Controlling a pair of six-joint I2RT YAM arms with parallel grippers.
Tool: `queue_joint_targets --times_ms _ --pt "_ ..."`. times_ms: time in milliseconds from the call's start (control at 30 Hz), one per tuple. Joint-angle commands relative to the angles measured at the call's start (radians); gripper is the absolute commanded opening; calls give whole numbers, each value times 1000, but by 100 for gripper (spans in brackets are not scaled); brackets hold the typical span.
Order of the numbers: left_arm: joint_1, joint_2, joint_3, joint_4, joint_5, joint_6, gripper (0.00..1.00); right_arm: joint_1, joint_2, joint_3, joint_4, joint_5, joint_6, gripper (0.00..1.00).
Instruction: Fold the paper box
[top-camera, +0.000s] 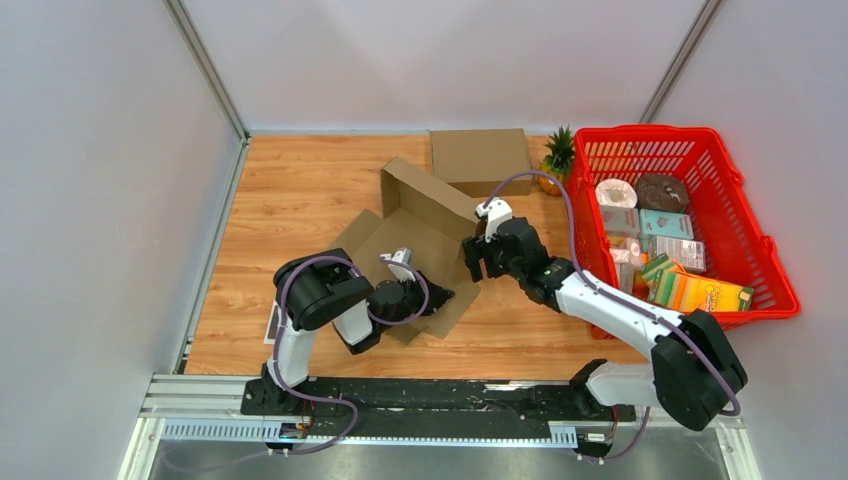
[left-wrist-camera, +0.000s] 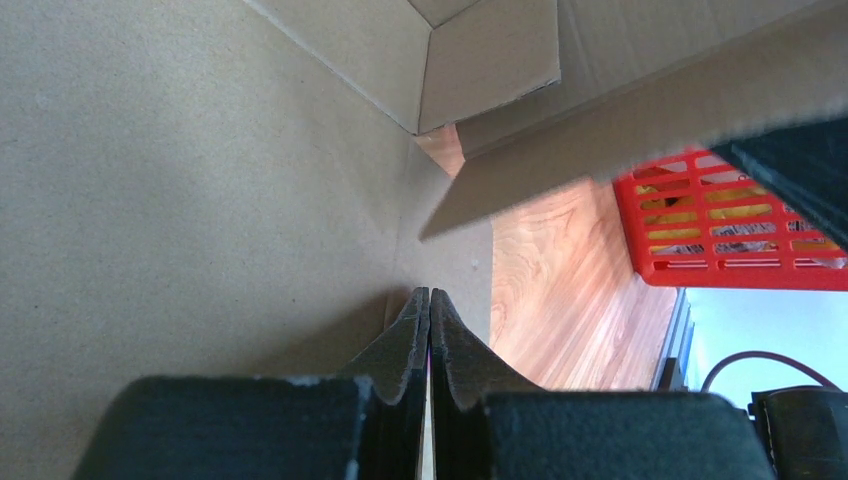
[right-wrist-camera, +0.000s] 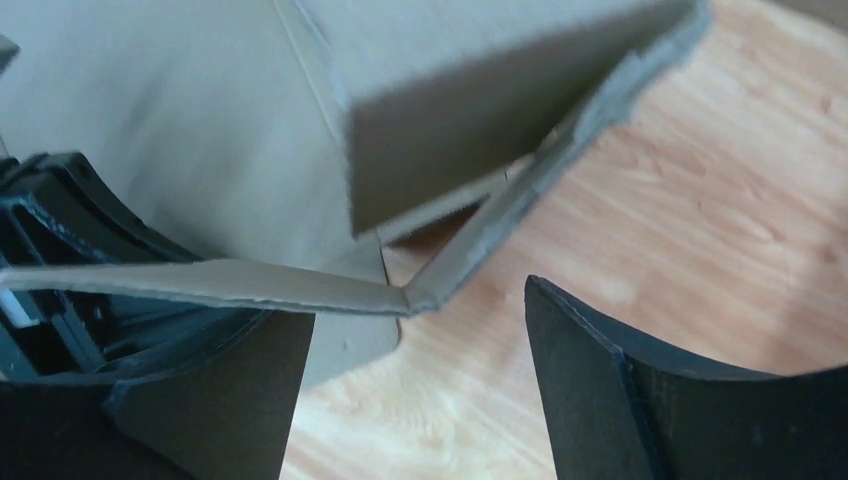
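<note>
Paper box (top-camera: 415, 235): partly erected, centre of wooden table (top-camera: 290, 200), far wall upright, near flaps lying flat. Left gripper (top-camera: 440, 298): on near flap, fingers (left-wrist-camera: 400, 350) pressed together; cardboard between them not discernible. Right gripper (top-camera: 474, 260): at box's right edge, fingers (right-wrist-camera: 620, 390) spread apart, flap corner lying between them. Red basket (top-camera: 740, 200) at right; second carton (top-camera: 480, 158) behind.

The paper box (left-wrist-camera: 150, 200) ran off the edges of both wrist views, the pineapple (top-camera: 558, 152) at the far edge of the worktop (top-camera: 300, 190) was just left of the red basket (top-camera: 640, 132), and its packets (top-camera: 672, 225) were too small to read.
</note>
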Motion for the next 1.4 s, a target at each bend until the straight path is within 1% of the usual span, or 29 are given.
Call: queue_joint_targets --times_ms 0,33,67,100,200,233,267,333,367,433,500,600,633,700,800,833,900,933,967,1000,1033,1067,1133,1167,1200,1267,1300,1333,1367 --pt "5 39 -22 -23 29 20 5 7 38 -11 307 25 -111 80" --pt "6 41 -22 -25 30 20 5 15 48 -16 332 42 -107 80" --pt "9 41 -22 -23 36 22 6 25 51 -24 358 115 -105 79" --pt "14 38 -33 -23 38 20 5 38 54 -53 436 149 -104 78" --pt "29 41 -44 -19 42 17 5 65 75 -59 539 226 -53 77" --pt "31 41 -47 -20 44 17 5 77 103 -45 541 250 -7 75" --pt "34 42 -45 -20 44 14 5 87 126 -28 518 334 31 75" --pt "37 47 -44 -19 44 14 5 131 182 13 510 393 83 74" --pt "38 48 -39 -19 44 16 5 154 204 22 522 493 94 74" --pt "40 55 -27 -19 69 11 5 199 245 57 518 575 135 73" --pt "40 65 -16 -17 75 3 5 220 307 87 471 687 209 72" --pt "41 70 -13 -10 78 -4 5 257 351 108 464 825 237 66" --pt "41 68 -13 -8 82 -4 5 268 358 104 479 847 238 60" --pt "41 62 -15 -8 85 -3 5 266 382 108 501 872 240 56" --pt "40 49 -13 -7 93 9 6 268 433 134 513 895 222 45" --pt "40 42 -13 -7 101 16 6 268 442 137 522 898 211 38" --pt "37 9 -22 -8 105 42 8 268 462 130 579 896 159 31" --pt "34 -8 -28 -7 86 60 10 269 468 130 591 896 145 23" --pt "19 -31 -48 -7 70 96 19 268 471 130 617 899 125 21" --pt "17 -87 -59 -10 58 112 24 269 474 124 630 898 108 18" --pt "17 -118 -73 -11 53 124 28 268 474 119 647 896 67 11" --pt "17 -155 -106 -11 52 149 35 268 473 114 673 887 53 7" --pt "23 -299 -146 -48 23 173 42 268 465 113 676 870 24 0" --pt "46 -364 -180 -91 20 192 44 268 464 113 677 849 15 0" --pt "58 -522 -189 -250 16 203 44 268 462 110 684 836 -1 0" --pt "80 -717 -177 -493 -25 273 44 265 456 95 702 795 -50 0" --pt "83 -930 -159 -792 -64 305 44 262 450 87 704 778 -56 0" --pt "84 -1032 -135 -944 -167 343 44 245 442 79 699 745 -58 0" --pt "84 -1126 -95 -1068 -215 411 43 231 419 65 676 658 -45 0"
